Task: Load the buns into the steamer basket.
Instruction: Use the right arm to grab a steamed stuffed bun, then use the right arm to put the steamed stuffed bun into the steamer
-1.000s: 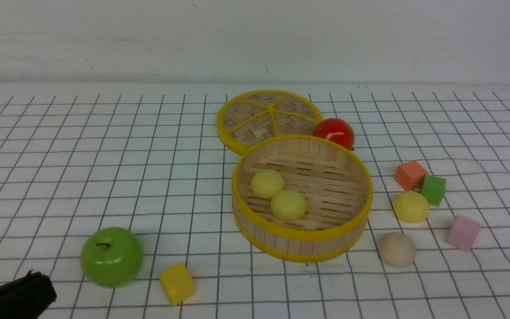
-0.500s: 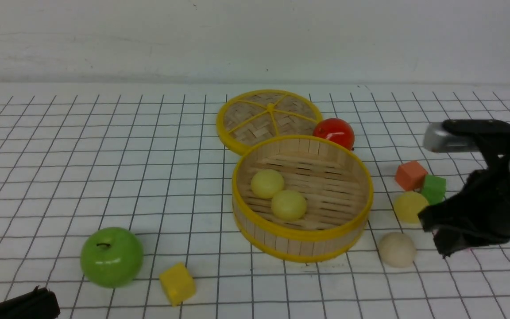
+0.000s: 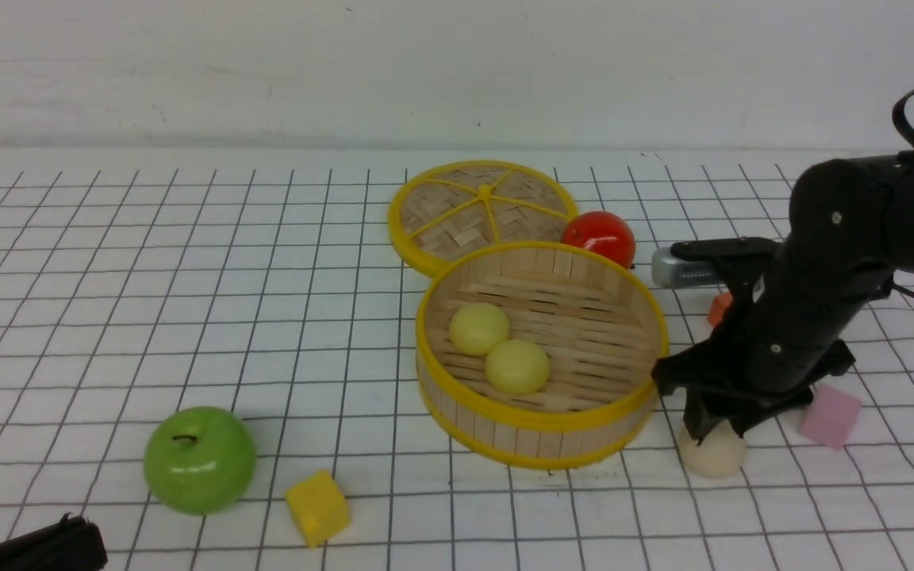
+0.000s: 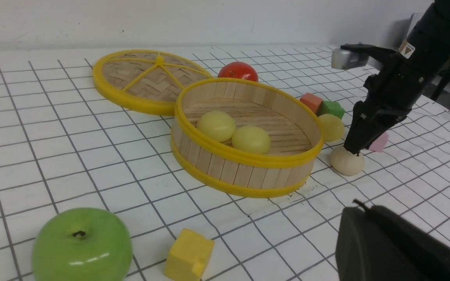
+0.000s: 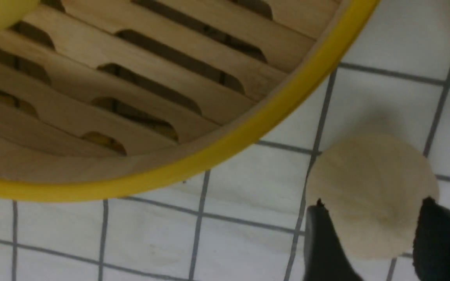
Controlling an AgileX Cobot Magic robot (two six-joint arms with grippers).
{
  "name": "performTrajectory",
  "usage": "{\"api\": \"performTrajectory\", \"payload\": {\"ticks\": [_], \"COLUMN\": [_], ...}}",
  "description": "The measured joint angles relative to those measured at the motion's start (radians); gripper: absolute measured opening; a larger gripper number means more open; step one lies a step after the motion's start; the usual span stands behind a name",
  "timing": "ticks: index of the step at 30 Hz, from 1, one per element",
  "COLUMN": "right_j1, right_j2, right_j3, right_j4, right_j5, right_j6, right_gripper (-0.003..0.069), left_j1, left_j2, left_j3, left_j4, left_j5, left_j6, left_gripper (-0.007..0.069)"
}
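the round bamboo-slat steamer basket (image 3: 540, 416) is holding two pale yellow buns (image 3: 478, 328); right gripper (image 3: 712, 434) is reaching down, jaws released astride the cream-beige bun (image 3: 715, 461); left gripper (image 3: 80, 535) is lying clenched.

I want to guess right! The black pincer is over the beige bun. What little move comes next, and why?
Probably squeeze shut on the cream-beige bun. The right pincer stands open, a finger on each side of it, and it lies on the table outside the steamer basket, so it needs gripping before lifting.
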Motion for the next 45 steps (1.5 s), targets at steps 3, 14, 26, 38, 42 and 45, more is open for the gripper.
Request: {"api": "performTrajectory", "payload": {"ticks": [3, 14, 26, 38, 42, 45], "right_j1": [0.001, 0.001, 0.001, 0.099, 0.118, 0.120], "right_j2": [0.005, 0.059, 0.013, -0.158, -0.028, 0.069], "right_j3": [-0.002, -0.004, -0.007, -0.102, -0.137, -0.161], "right_j4": [-0.005, -0.046, -0.046, 0.043, 0.036, 0.000], "right_j5": [-0.021, -0.033, 0.046, -0.105, -0.174, -0.179], "right_j6": [0.011, 0.024, -0.010, -0.046, -0.048, -0.047], "right_gripper": [0.0316, 0.0246, 0.0005, 0.0017, 0.0023, 0.0046], "left_j1": [0.000, 0.000, 0.000, 0.000, 0.000, 0.000], "left_j2": [0.000, 0.000, 0.000, 0.000, 0.000, 0.000], "left_j3": [0.000, 0.000, 0.000, 0.000, 0.000, 0.000], "left_j4": [0.000, 0.000, 0.000, 0.000, 0.000, 0.000], "left_j5": [0.000, 0.000, 0.000, 0.000, 0.000, 0.000], "left_j6": [0.000, 0.000, 0.000, 0.000, 0.000, 0.000], "left_gripper": [-0.0013, -0.0013, -0.0003, 0.0004, 0.0004, 0.0006]}}
